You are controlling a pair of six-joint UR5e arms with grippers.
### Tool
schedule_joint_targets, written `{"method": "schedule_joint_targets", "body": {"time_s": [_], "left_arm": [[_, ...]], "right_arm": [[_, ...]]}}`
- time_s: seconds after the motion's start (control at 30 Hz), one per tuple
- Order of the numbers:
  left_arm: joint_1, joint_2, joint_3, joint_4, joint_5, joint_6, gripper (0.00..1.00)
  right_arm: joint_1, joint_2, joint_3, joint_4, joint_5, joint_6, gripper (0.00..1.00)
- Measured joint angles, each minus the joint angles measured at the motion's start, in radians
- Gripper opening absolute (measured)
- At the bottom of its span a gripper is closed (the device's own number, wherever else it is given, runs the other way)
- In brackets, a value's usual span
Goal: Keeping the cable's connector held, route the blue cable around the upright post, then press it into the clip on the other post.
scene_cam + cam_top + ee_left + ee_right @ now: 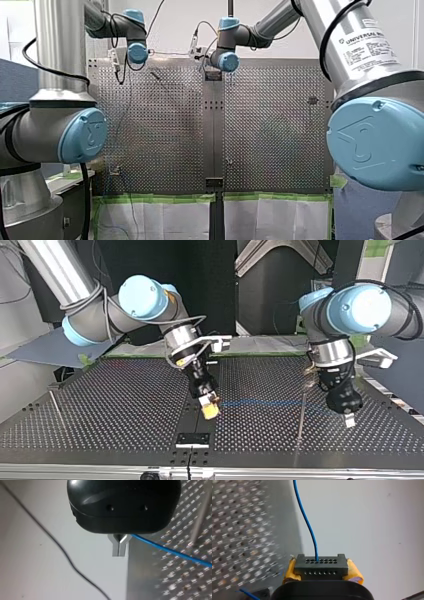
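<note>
Perforated sheet metal, dull grey and closely dotted with holes, makes up the table, and a dark background is seen behind the arms in the top view. The connector, a black rectangular block with two rows of small round holes, is clamped between the yellow pads of the right end effector near the table's middle, so that condition of the task is met. The blue cable, thin, smooth and flexible, leaves one of those holes. It is carried almost straight, just above the table, toward the top view's right. There it is pinched between the closed metal fingers of the left end effector, whose body is glossy, black and rounded. A slim upright post, a bare metal rod, stands just beside that end effector. Whether the cable has been passed around it cannot be told, and no bend around it is shown, so the routing is judged not yet done. A second thin post stands well apart at the top view's left. Its clip cannot be made out, and the pressing-in is judged to be left as well.
</note>
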Motion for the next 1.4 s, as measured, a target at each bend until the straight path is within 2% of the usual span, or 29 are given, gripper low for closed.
{"method": "schedule_joint_targets", "body": {"time_s": [0.17,0.27,0.4,0.5,0.83,1.07,1.4], "left_arm": [[0.050,-0.001,0.017,0.000,0.050,-0.016,0.00],[0.079,-0.007,0.018,0.000,0.078,-0.026,0.00],[0.119,-0.034,0.019,0.001,0.117,-0.032,0.00],[0.131,-0.060,0.019,0.005,0.142,-0.036,0.00],[0.121,-0.157,0.019,0.030,0.231,-0.069,0.00],[0.124,-0.202,0.019,0.044,0.243,-0.075,0.00],[0.120,-0.240,0.019,0.055,0.254,-0.085,0.00]], "right_arm": [[0.000,0.001,-0.047,0.000,-0.005,0.006,0.00],[-0.002,0.010,-0.071,-0.001,-0.012,0.015,0.00],[-0.003,0.041,-0.107,-0.001,-0.020,0.024,0.00],[-0.003,0.065,-0.124,-0.002,-0.023,0.025,0.00],[-0.006,0.111,-0.135,-0.006,-0.024,0.022,0.00],[-0.009,0.135,-0.135,-0.009,-0.025,0.015,0.00],[-0.011,0.183,-0.135,-0.005,-0.023,-0.011,0.00]]}}
